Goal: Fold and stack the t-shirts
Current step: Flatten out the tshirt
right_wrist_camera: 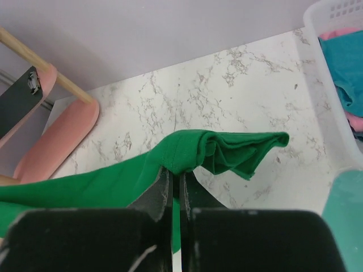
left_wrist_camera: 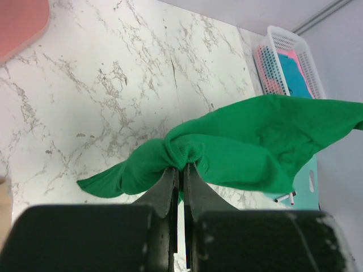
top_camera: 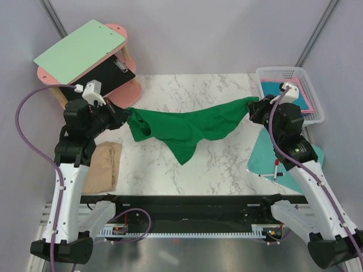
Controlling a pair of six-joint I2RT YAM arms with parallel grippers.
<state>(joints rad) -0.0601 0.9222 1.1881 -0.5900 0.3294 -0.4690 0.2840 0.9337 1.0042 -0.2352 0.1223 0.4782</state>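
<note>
Aloft, green t-shirt (top_camera: 187, 127), edges pinched by left tool (top_camera: 127, 113), right tool (top_camera: 253, 106)

The marble counter (top_camera: 221, 164) is bearing a tan shirt (top_camera: 105, 164) at left, a basket (top_camera: 278, 69) and teal board (top_camera: 261, 153) at right.

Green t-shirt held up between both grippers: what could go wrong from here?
The left gripper pinches a bunched wad of the green t-shirt, so laying it down may leave twisted folds. Its middle sags in a point toward the table and could crumple underneath. The right gripper holds only a folded edge, which might slip.
</note>
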